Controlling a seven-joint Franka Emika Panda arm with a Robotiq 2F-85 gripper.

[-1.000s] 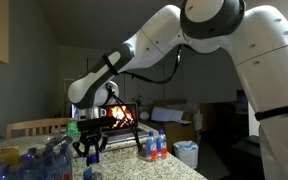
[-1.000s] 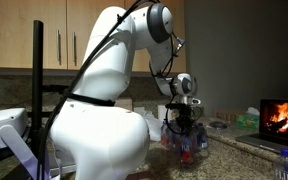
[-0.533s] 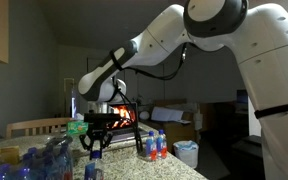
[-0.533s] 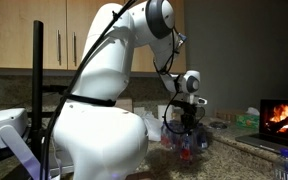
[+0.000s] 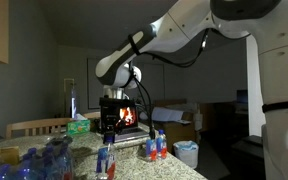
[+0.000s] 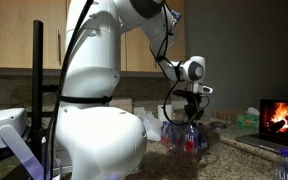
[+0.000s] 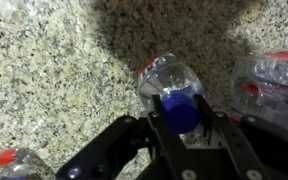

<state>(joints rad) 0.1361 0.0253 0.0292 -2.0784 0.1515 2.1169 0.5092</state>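
My gripper (image 7: pixel 181 118) is shut on the blue cap (image 7: pixel 181 108) of a clear plastic water bottle (image 7: pixel 167 74) with a red label. The bottle hangs upright below the fingers over the speckled granite counter (image 7: pixel 54 80). In both exterior views the gripper (image 5: pixel 109 130) (image 6: pixel 192 108) points straight down, with the bottle (image 5: pixel 106 161) (image 6: pixel 192 136) under it. It hangs to the right of a cluster of similar bottles (image 5: pixel 39 162). More bottles show at the right edge (image 7: pixel 276 80) and in the lower left corner (image 7: pixel 4 165) of the wrist view.
Two bottles (image 5: pixel 156 147) stand near the counter's right edge. A laptop showing a fire picture (image 5: pixel 126 116) (image 6: pixel 282 118) sits behind. A green box (image 5: pixel 78 126) and a wooden chair back (image 5: pixel 34 127) lie at the back left. Wooden cabinets (image 6: pixel 24 35) hang above.
The arm has carried the bottle up and away from the cluster, rightward in both exterior views. The jaws have stayed shut on the cap.
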